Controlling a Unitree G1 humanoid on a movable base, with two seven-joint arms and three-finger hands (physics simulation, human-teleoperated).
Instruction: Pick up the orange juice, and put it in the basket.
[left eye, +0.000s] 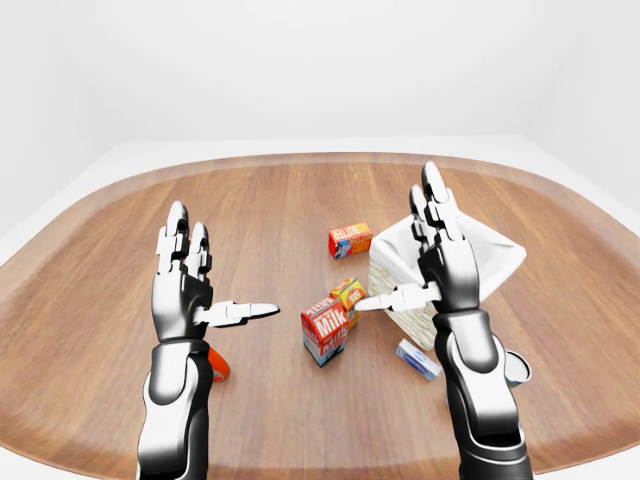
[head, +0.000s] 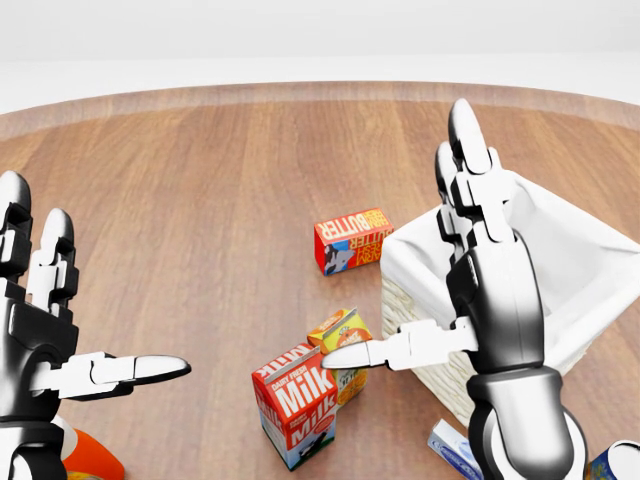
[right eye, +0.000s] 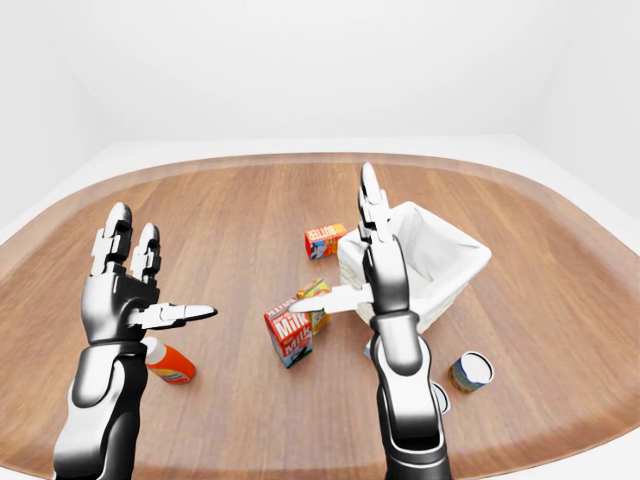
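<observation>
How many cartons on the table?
3. Butter carton left of the basket; orange juice carton just below it; milk carton lowest, touching the juice. More may hide behind the right arm.

All three views look down and ahead from the robot's head over both raised arms onto the wooden desk (left eye: 120, 260). The head view sits closer in. The two eye views stand farther off, slightly offset sideways, sharing the basket (right eye: 440, 262) and cartons.
</observation>
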